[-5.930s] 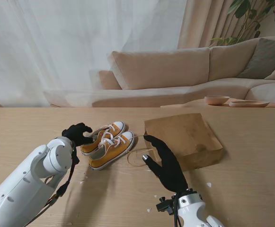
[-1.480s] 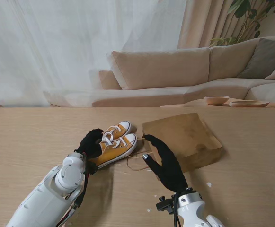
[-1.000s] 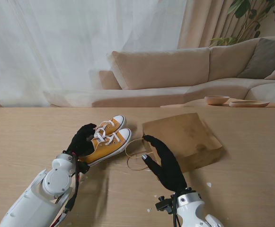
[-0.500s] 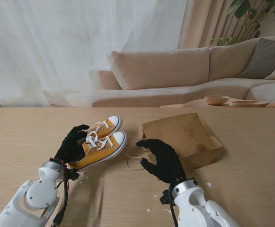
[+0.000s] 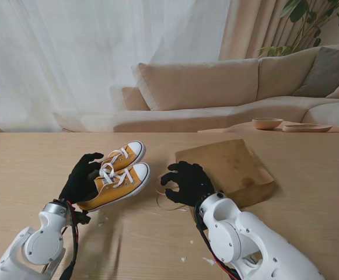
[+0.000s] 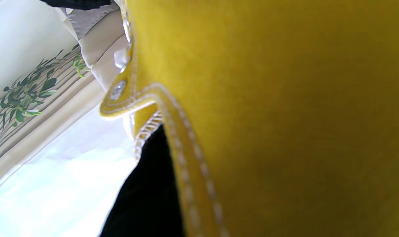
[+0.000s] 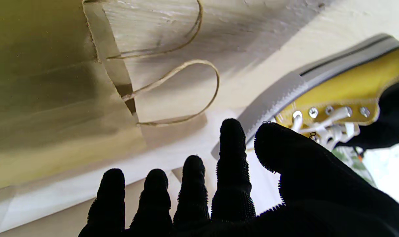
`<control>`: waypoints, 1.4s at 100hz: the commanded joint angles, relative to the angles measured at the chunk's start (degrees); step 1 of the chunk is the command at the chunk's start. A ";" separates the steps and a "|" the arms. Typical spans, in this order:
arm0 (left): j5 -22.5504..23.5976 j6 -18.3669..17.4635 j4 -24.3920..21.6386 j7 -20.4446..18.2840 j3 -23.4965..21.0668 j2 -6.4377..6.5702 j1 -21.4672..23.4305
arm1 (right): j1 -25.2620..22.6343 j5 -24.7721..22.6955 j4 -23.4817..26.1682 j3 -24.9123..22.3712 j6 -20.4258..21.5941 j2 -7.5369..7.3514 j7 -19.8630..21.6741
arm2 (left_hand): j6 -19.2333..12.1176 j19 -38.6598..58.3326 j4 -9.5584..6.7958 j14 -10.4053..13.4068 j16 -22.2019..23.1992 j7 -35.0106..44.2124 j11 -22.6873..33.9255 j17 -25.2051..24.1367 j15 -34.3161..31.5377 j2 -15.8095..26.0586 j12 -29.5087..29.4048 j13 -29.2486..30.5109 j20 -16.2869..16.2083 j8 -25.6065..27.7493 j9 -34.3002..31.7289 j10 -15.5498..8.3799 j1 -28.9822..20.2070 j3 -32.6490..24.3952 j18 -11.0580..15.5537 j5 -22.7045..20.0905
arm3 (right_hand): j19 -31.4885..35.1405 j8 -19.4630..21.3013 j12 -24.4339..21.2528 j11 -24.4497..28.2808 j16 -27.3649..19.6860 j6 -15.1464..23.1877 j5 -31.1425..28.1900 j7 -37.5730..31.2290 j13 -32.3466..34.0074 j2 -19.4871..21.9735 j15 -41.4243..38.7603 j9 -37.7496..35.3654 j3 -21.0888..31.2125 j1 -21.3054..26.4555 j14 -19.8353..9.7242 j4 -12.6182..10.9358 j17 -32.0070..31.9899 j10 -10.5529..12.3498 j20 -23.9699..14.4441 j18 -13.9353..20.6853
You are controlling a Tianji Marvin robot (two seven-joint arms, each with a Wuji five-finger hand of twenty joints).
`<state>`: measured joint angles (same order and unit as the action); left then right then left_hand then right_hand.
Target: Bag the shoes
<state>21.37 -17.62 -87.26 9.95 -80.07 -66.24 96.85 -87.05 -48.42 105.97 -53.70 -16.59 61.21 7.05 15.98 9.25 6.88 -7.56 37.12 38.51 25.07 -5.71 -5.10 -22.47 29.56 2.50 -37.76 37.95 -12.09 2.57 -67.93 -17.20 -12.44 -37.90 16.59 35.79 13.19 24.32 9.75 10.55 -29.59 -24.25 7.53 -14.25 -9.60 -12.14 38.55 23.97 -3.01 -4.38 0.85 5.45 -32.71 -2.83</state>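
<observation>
A wide light-wood table (image 5: 35, 163) is seen with a flat brown paper bag (image 5: 230, 169) laid on it right of centre, its thin twine handles (image 7: 183, 95) resting on the wood beside the bag's mouth. A pair of mustard-yellow canvas sneakers with white laces (image 5: 115, 175) is held clear of the tabletop, left of the bag, gripped at the heels by the black-gloved left hand (image 5: 80, 179). The black-gloved right hand (image 5: 187, 182) is poised empty over the handles, fingers (image 7: 230, 158) apart.

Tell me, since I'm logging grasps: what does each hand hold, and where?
Left hand grips the yellow shoes at their heel ends. Right hand holds nothing.
</observation>
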 commanded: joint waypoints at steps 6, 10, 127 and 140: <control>-0.60 -1.19 -0.03 0.26 -0.77 -0.18 -0.70 | 3.12 0.49 -2.52 1.88 -0.98 0.30 2.41 | -4.61 -0.16 -1.95 1.12 -0.55 10.31 -0.60 0.14 -0.25 8.42 0.43 -1.36 -0.17 3.48 0.59 -0.55 -6.04 -6.30 1.15 -6.21 | -0.15 -1.64 -1.82 -4.76 -0.60 -2.18 -2.19 0.33 -1.41 0.30 3.32 1.32 -1.75 -1.58 -0.26 1.25 -1.74 0.49 0.75 0.50; -1.18 -1.32 0.11 0.01 -0.93 -0.19 -0.77 | 4.29 0.55 -3.37 2.94 -1.61 0.26 2.90 | -4.55 -0.19 -1.93 1.24 -0.60 10.22 -0.67 0.14 -0.22 8.50 0.39 -1.34 -0.15 3.46 0.61 -0.60 -6.04 -6.30 1.23 -6.19 | -0.25 -3.01 -2.87 -7.24 -0.68 -2.74 -1.80 1.51 -1.66 0.56 4.80 1.28 -2.42 -1.70 -0.34 1.41 -2.30 0.68 0.62 0.74; -2.42 -3.44 1.41 -0.97 -2.12 -0.09 -1.08 | 14.06 -0.64 -3.68 15.34 -11.84 -0.04 8.86 | -4.18 -0.63 -1.81 1.58 -1.45 9.73 -1.59 0.17 -0.06 8.08 0.23 -1.23 0.47 3.54 0.60 -1.03 -6.03 -6.85 0.64 -6.63 | 83.86 -9.68 26.94 37.30 31.89 -8.78 -0.53 2.94 32.87 0.42 -63.24 -22.02 -4.06 -4.65 6.08 1.13 37.18 -2.98 -14.30 11.42; -2.61 -3.56 1.39 -1.23 -2.24 -0.05 -1.00 | 15.89 2.20 -4.77 17.33 -15.42 0.05 9.38 | -4.14 -0.61 -1.84 1.58 -1.52 9.68 -1.67 0.17 -0.07 8.02 0.23 -1.23 0.49 3.54 0.62 -1.12 -6.04 -6.97 0.62 -6.71 | 91.51 -14.53 26.60 39.98 30.87 -14.75 5.56 5.36 43.67 0.42 -70.38 -31.91 -3.44 -6.07 6.77 0.50 47.94 -2.82 -7.80 12.68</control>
<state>19.19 -20.55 -84.67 9.35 -81.96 -66.23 96.14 -71.26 -46.79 101.98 -36.58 -30.85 60.69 15.90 16.04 9.25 6.90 -7.56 36.33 38.51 23.98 -5.71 -5.10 -22.49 29.56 2.50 -37.72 38.09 -12.09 2.57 -67.94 -17.20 -12.44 -38.32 99.76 23.42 39.74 61.40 41.09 -0.75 -27.02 -19.33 45.47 -14.21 -74.87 -39.60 33.85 20.17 -0.75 -4.38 43.95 2.98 -43.95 4.00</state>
